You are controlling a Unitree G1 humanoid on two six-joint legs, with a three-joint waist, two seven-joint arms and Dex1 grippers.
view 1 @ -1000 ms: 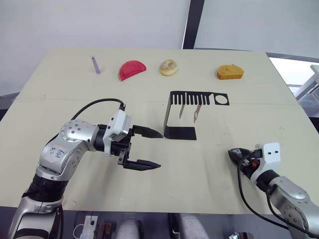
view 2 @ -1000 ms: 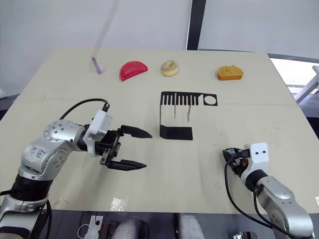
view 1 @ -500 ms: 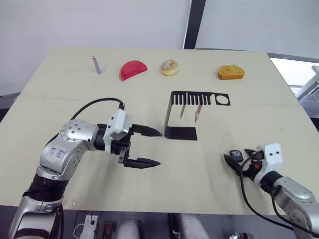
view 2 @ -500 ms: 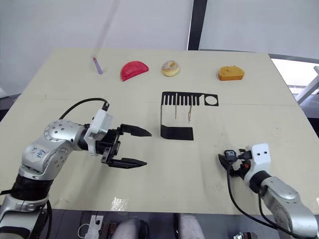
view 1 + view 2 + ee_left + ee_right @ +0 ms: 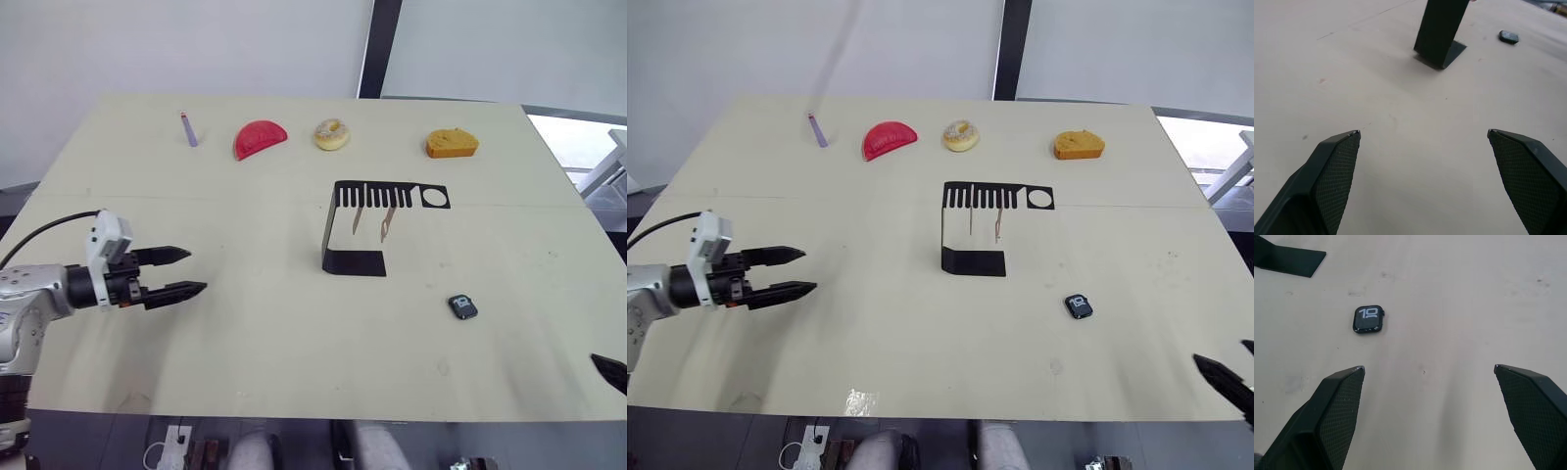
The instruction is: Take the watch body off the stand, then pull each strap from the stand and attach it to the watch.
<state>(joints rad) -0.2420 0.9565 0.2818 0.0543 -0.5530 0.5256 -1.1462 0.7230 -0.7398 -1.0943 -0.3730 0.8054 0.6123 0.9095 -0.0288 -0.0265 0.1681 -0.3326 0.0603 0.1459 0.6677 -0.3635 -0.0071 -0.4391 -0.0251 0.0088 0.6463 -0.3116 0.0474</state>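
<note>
watch body (image 5: 463, 306) lies flat on the table (image 5: 294, 362), off the stand (image 5: 355, 227), at about 4 o'clock from it. both straps (image 5: 372, 221) hang from the comb. left gripper (image 5: 180, 272) and right gripper (image 5: 1430, 396) both spread wide, empty. risk: tugging a strap tips the light stand; loose watch may skid when pinched.

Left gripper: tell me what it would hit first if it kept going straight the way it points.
Probably the stand. The left gripper, fingers open, points across bare table toward the stand's upright and foot. The watch body lies off to the side.
</note>
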